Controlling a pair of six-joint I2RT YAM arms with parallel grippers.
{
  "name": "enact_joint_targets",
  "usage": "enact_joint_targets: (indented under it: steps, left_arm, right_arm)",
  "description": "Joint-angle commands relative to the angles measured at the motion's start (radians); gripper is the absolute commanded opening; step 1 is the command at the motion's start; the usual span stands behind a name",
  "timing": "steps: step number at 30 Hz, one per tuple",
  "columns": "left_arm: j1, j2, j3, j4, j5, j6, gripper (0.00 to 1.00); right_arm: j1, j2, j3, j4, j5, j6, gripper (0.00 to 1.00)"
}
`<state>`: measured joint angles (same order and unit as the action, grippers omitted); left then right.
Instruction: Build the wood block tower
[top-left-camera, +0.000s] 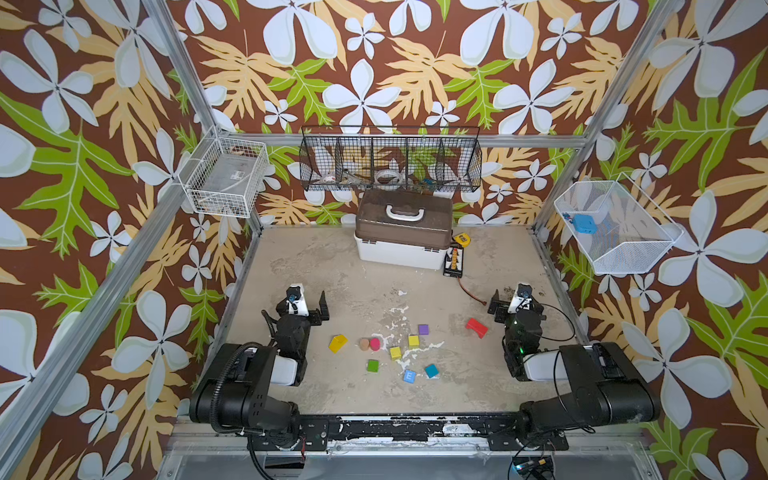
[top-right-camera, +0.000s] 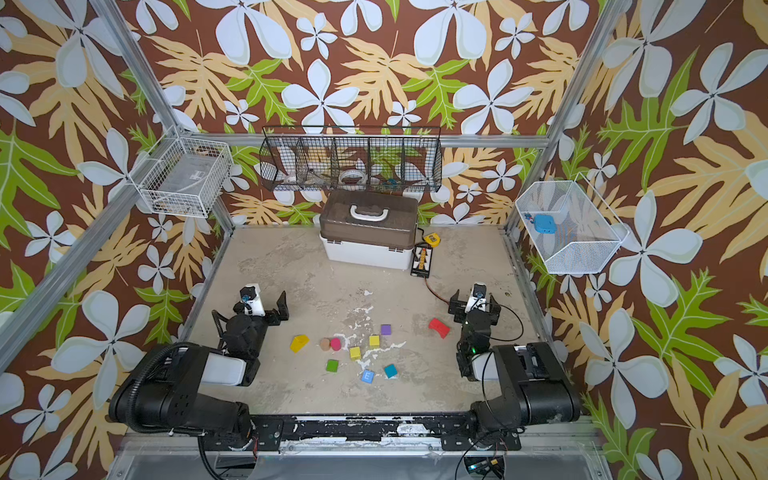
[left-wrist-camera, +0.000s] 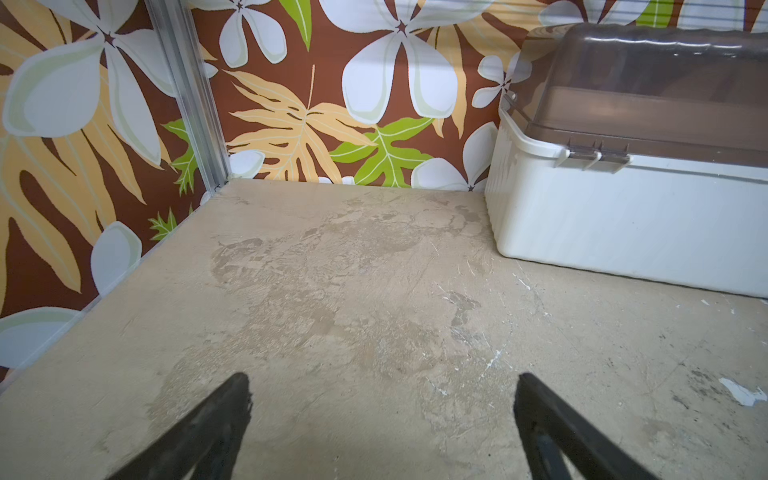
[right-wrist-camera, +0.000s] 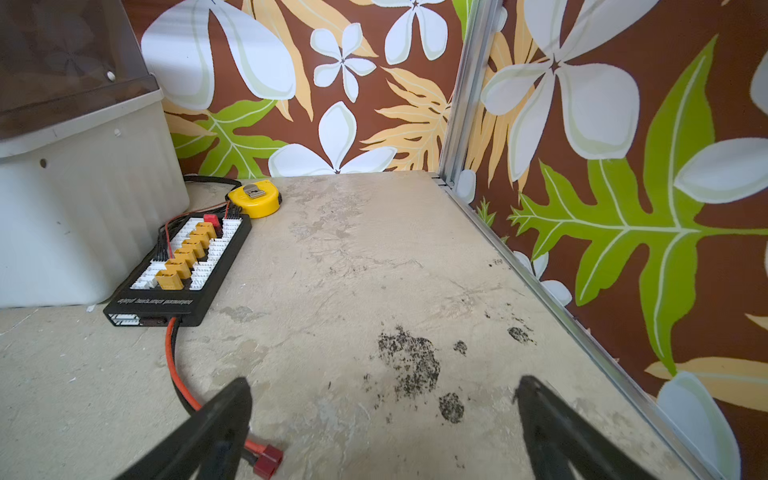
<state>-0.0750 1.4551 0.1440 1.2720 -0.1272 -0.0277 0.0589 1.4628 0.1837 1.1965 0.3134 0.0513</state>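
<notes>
My left gripper (left-wrist-camera: 382, 392) and right gripper (right-wrist-camera: 382, 395) gape wide, empty; 0 stacked. I'd drop straight over the green cube (top-left-camera: 372, 365) and pinch its flat faces squarely.

1. Your top views look steeply down from high above the near edge, sharing the whole table (top-left-camera: 316, 266).
2. Your wrist views sit low, facing far; both catch the white box (left-wrist-camera: 623, 216).

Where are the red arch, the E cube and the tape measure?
red arch (top-left-camera: 476, 327): in a top view, on its red top.
E cube (top-left-camera: 409, 376): in a top view, on the lettered face.
tape measure (right-wrist-camera: 254, 207): in the right wrist view, on its yellow side.
</notes>
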Motion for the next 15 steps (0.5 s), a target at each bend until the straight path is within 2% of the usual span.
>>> enact_joint_targets:
  steps: [1, 15]
  left_arm:
    - [0.001, 0.002, 0.004, 0.043, -0.006, 0.003, 1.0]
    - [0.002, 0.005, 0.009, 0.038, 0.002, 0.008, 1.0]
  right_arm:
    - [-0.001, 0.001, 0.003, 0.028, 0.006, -0.002, 1.0]
    - [0.0, 0.002, 0.003, 0.029, 0.006, -0.002, 1.0]
